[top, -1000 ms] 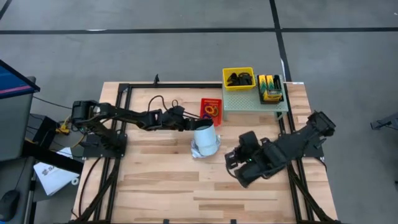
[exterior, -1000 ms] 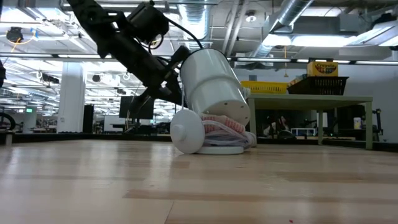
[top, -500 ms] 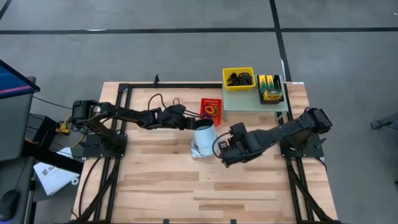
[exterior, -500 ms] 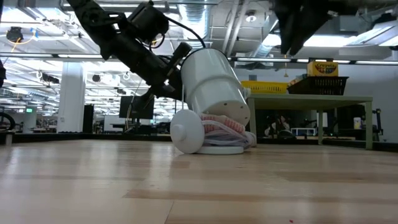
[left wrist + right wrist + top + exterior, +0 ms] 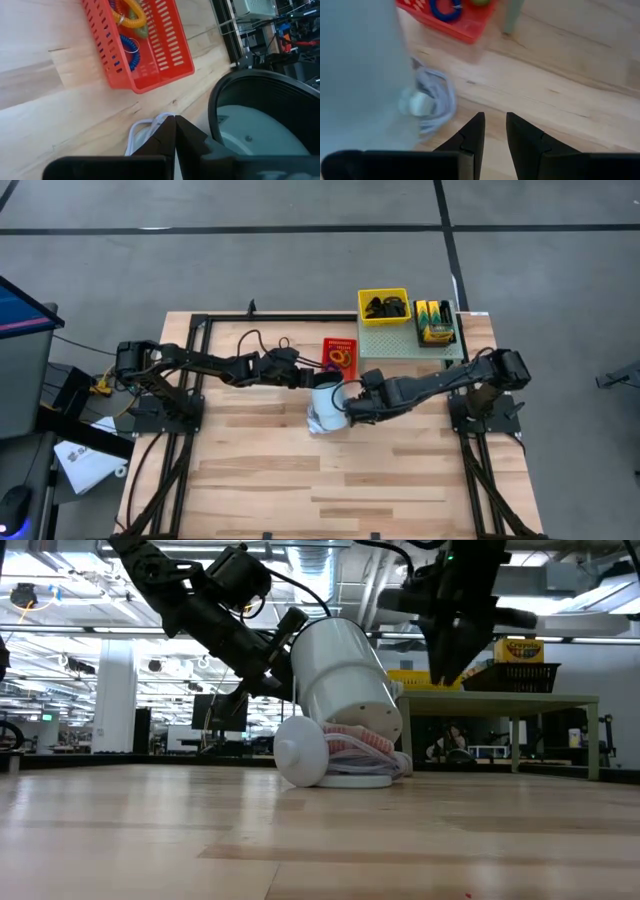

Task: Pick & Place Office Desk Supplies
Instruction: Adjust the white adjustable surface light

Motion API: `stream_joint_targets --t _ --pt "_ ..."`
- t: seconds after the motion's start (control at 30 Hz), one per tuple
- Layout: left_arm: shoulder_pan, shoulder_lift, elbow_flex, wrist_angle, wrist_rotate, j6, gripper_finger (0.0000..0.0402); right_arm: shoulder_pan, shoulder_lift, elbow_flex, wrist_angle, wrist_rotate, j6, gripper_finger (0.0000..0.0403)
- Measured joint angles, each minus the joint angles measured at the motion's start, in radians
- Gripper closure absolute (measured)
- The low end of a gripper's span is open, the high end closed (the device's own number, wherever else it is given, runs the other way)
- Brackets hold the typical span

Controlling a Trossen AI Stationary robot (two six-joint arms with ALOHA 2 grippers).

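At the far right of the tabletop [image 5: 260, 480], on a small green stand [image 5: 400, 343], sit a yellow bin [image 5: 384, 306] of black clips [image 5: 385, 308] and a black basket [image 5: 435, 321] of crayon boxes [image 5: 433, 316]. Just left of the stand, a red basket [image 5: 340, 355] on the wood holds coloured rings [image 5: 131, 11], yellow and blue among them.

Near the red basket, toward the middle of the tabletop, a white tub [image 5: 345, 680] is tilted up off the wood, its dark open mouth [image 5: 265, 115] seen from the left wrist. Its round lid [image 5: 300, 751] and a crumpled white and red bag [image 5: 360, 752] lie beneath it.

The left gripper [image 5: 300, 376] reaches in from the left and meets the tub's left side; its jaws are pressed together on the tub's rim. The right gripper [image 5: 352, 406] comes in from the right, raised above the wood just beside the tub's right side, its jaws narrowly parted and holding nothing.
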Motion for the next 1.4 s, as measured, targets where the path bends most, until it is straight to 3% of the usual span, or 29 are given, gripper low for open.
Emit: stream_joint_targets --t 0.53,0.83,1.0,1.4 --pt "0.000 0.000 0.000 0.002 0.000 -0.026 0.0401 -0.010 -0.001 -0.079 0.191 0.040 -0.032 0.0326" --pt "-0.005 -0.002 0.000 0.004 0.000 -0.048 0.0401 -0.046 -0.001 -0.078 0.347 0.019 -0.134 0.0326" --pt "-0.006 -0.002 0.000 0.007 0.000 -0.056 0.0401 -0.016 0.007 -0.078 0.336 0.003 -0.132 0.0326" --pt "-0.006 -0.002 0.000 0.025 -0.033 -0.066 0.0401 0.134 0.007 -0.078 0.295 -0.011 0.044 0.0326"
